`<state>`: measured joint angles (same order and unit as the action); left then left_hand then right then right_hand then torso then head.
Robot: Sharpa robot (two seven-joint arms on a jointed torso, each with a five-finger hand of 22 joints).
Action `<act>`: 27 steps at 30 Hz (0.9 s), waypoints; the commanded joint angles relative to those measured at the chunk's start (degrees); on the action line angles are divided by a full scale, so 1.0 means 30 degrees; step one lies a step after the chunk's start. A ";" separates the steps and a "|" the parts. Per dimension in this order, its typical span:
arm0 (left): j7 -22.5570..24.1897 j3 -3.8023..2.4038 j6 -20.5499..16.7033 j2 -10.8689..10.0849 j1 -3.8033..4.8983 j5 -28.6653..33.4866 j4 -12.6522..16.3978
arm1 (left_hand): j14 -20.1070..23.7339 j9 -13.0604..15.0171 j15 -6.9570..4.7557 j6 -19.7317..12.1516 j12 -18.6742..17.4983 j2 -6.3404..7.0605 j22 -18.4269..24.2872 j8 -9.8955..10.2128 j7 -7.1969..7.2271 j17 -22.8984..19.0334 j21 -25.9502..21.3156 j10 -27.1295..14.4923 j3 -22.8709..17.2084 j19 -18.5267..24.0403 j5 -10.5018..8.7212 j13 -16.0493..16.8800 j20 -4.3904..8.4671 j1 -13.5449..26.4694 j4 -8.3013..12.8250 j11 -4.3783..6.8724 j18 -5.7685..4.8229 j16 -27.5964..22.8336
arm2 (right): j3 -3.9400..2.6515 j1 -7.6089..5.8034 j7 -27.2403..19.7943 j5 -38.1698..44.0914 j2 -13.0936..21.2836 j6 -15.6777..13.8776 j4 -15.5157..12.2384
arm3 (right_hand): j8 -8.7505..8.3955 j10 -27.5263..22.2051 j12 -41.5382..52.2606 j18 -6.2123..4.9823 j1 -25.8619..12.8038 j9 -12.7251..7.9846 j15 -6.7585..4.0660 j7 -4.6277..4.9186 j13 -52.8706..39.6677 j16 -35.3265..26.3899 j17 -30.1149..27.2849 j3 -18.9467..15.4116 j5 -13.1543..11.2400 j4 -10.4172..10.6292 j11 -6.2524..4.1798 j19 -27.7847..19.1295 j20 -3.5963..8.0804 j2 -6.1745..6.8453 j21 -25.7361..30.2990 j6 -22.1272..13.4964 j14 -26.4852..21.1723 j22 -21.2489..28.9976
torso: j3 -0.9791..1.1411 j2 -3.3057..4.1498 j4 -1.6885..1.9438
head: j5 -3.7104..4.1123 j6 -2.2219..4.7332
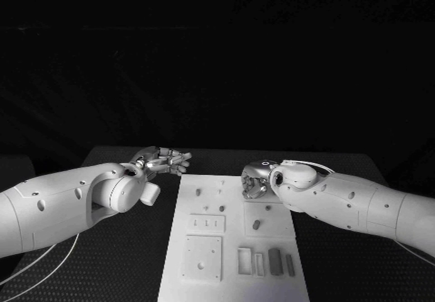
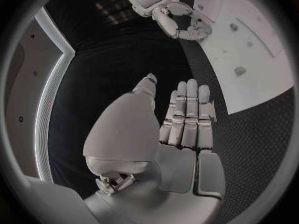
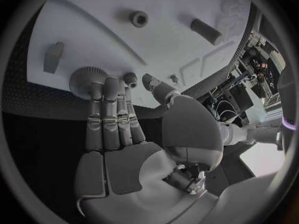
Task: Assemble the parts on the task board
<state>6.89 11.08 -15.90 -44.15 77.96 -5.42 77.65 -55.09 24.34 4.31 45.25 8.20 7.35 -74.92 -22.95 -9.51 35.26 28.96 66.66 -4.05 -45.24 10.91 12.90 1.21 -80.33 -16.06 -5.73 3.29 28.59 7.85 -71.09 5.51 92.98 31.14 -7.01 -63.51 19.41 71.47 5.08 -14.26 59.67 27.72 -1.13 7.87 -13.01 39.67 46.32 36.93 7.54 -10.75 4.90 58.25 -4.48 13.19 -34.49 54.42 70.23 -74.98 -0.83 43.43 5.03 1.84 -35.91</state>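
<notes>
Nearest the robot, at the near end of the task board (image 1: 234,277), a row of narrow upright parts (image 1: 275,261) stands beside a pale rectangular frame (image 1: 244,260), with a square plate (image 1: 203,257) to their left and a smaller plate with 3 holes (image 1: 207,223) just beyond it. Further up the board, small pegs (image 1: 256,224) stand in the middle area, well apart from one another.

The right hand (image 1: 254,180) hangs over the right edge of the board near its far half. In the right wrist view its fingers (image 3: 106,119) are stretched out straight and close together, with nothing in them; their tips lie at a round gear-like part (image 3: 86,79) and a small knob (image 3: 129,78) on the board, though contact cannot be told. A ring-shaped part (image 3: 138,18) and a cylinder (image 3: 206,31) lie beyond.

The left hand (image 1: 164,160) sits over the black table (image 1: 127,251), just left of the board's far corner. In the left wrist view its fingers (image 2: 190,114) are extended side by side, the thumb apart, holding nothing.
</notes>
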 commanded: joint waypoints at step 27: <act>0.0197 -0.0013 0.0376 0.0093 0.0043 0.0064 -0.0041 | -0.0148 0.0145 0.0031 0.0144 -0.0130 -0.0122 -0.0193 0.0153 0.0038 0.0071 0.0140 0.0151 0.0279 0.0144 -0.0171 0.0079 0.0036 -0.0269 -0.0171 0.0014 0.0326 -0.0152 | 0.0052 0.0178 0.0149 0.1161 -0.0294 0.0540 0.0062 | -0.0249 0.0658 -0.0280 -0.0245 0.1044 -0.0200 -0.0177 -0.0062 0.0128 0.0247 0.0036 0.1563 -0.1015 0.0178 -0.0123 0.0324 0.0068 0.0117 -0.0310 0.0565 0.0296 -0.0338 | 0.0107 0.0419 0.0003 | -0.0020 0.0076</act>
<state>6.98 11.08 -15.77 -44.00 77.96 -5.42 77.46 -55.09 24.71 4.31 45.25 8.20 7.13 -74.91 -22.63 -9.51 35.42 29.26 66.66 -3.55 -45.24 10.59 13.08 1.21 -80.56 -16.56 -5.74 3.09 28.40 7.62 -71.17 5.62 95.34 30.33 -8.37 -63.49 18.79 73.11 4.41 -14.33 62.39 27.19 -1.62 7.73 -12.71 40.07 46.35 41.30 4.66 -10.21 4.69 59.05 -4.29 13.49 -35.47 55.79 70.92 -75.06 -0.51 44.58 5.06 1.66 -35.67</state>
